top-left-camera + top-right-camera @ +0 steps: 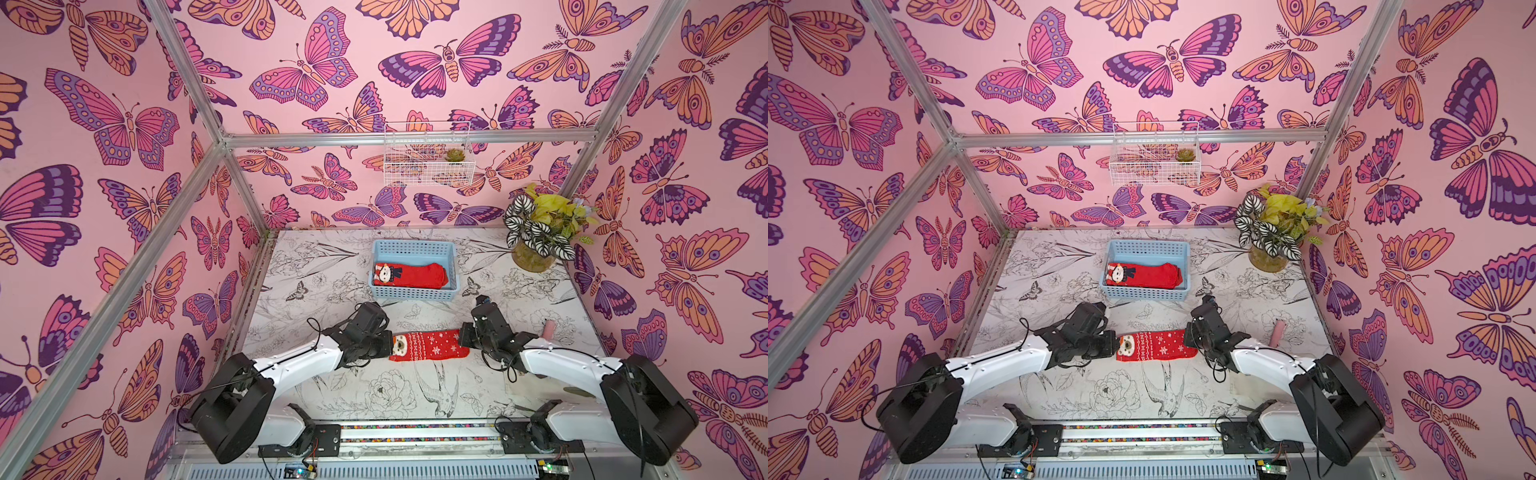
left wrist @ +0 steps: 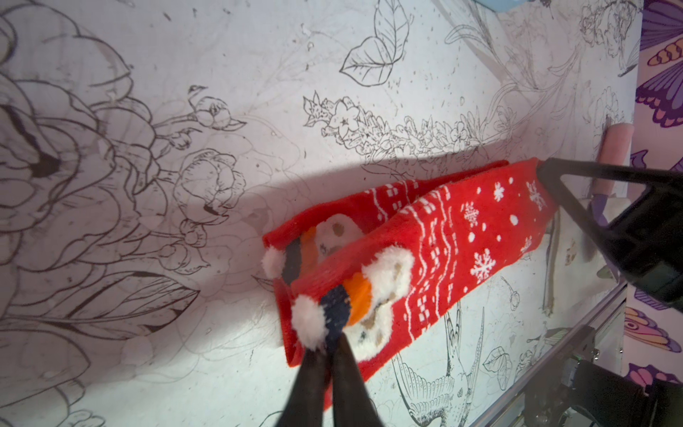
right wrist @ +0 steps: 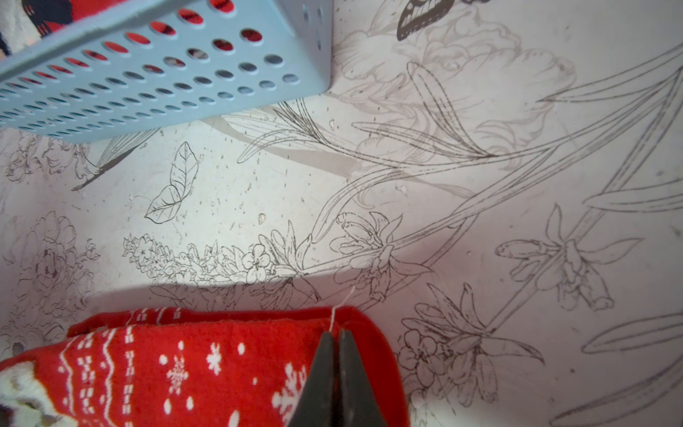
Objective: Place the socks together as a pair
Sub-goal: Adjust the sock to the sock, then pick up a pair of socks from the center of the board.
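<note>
- We find no readable text, label, brand, number or sign in any view.
- The snowflake socks [image 1: 432, 345] bear only knitted patterns, no lettering.

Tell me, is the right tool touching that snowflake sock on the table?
Touching. The right wrist view shows the right tool closed on the toe end of the snowflake sock, its fingertips pressed into the red fabric.

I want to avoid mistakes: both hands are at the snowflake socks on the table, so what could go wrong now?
1. The top sock lies skewed over the lower sock; letting go now may leave the pair uneven.
2. A loose white thread sits by the right hand at the toe; pulling away might snag it and drag the sock.
</note>
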Available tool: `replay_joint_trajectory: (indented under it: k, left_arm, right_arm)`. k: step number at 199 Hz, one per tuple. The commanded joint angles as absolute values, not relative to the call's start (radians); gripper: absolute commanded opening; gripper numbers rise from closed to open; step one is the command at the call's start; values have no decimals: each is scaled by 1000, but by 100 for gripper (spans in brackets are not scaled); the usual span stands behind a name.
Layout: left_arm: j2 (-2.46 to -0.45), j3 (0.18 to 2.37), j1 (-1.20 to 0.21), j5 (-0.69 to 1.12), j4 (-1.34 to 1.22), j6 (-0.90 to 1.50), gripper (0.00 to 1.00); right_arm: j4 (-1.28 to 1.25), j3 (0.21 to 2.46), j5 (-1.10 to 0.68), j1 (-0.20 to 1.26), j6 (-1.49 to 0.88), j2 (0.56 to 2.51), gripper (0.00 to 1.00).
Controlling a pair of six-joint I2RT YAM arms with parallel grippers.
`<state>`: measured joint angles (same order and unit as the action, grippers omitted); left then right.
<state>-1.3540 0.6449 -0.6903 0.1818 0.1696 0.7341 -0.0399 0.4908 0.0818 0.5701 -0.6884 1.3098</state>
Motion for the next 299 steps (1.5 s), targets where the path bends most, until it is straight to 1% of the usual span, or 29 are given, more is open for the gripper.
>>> replay_joint_trajectory:
  k: [1, 5, 10, 14, 19, 38, 55, 80, 102, 127, 151, 164, 186, 199, 209, 219, 230, 242, 247, 258, 299]
  left_arm:
    - [-1364, 660, -679, 144, 213, 732, 53]
    - [-1363, 662, -678, 137, 221, 736, 63]
    - [-1361, 666, -677, 129, 230, 740, 71]
    - [-1359, 669, -677, 123, 238, 745, 75]
    - [-1355, 670, -677, 115, 243, 749, 78]
    - [-1334, 665, -677, 90, 255, 771, 80]
    - [-1322, 647, -676, 110, 237, 801, 80]
    - [-1347, 623, -678, 195, 168, 817, 78]
    - [-1380, 614, -683, 207, 148, 831, 76]
    - [-1409, 601, -686, 219, 121, 840, 71]
    - [-1423, 595, -692, 229, 102, 846, 62]
    - [-1436, 592, -696, 232, 88, 848, 53]
    - [-1461, 591, -698, 234, 89, 853, 49]
    - [-1474, 589, -699, 234, 89, 857, 43]
    - [-1481, 590, -703, 233, 87, 858, 33]
    - [-1485, 594, -704, 233, 87, 853, 25]
    - [-1481, 614, -701, 240, 108, 819, 13]
    - [-1464, 660, -698, 232, 177, 773, 4]
    - [-1458, 681, -698, 224, 208, 753, 0]
    - [-1443, 724, -698, 206, 268, 716, 0]
    - [-1391, 883, -693, 156, 470, 577, 0]
  right_arm:
    - [3, 508, 113, 575, -699, 1304, 16]
    - [12, 509, 115, 575, -699, 1300, 19]
    - [24, 510, 118, 575, -701, 1294, 24]
    - [35, 510, 120, 574, -702, 1290, 28]
    - [50, 512, 124, 575, -704, 1284, 31]
    - [111, 512, 132, 575, -709, 1280, 40]
    - [159, 515, 122, 575, -703, 1289, 41]
    - [128, 486, 69, 575, -704, 1271, 43]
    - [148, 494, 56, 577, -713, 1265, 44]
    - [139, 481, 43, 577, -727, 1243, 45]
    - [111, 461, 31, 584, -735, 1237, 45]
    - [110, 460, 33, 587, -735, 1257, 45]
    - [126, 460, 44, 594, -737, 1300, 43]
    - [119, 454, 44, 600, -744, 1310, 42]
    - [116, 453, 43, 608, -752, 1313, 40]
    - [119, 454, 38, 619, -758, 1317, 37]
    - [131, 464, 35, 629, -757, 1321, 30]
    - [152, 477, 40, 632, -754, 1316, 20]
    - [159, 483, 42, 631, -753, 1307, 12]
    - [173, 500, 54, 631, -746, 1276, 0]
    - [241, 609, 83, 632, -713, 1113, 0]
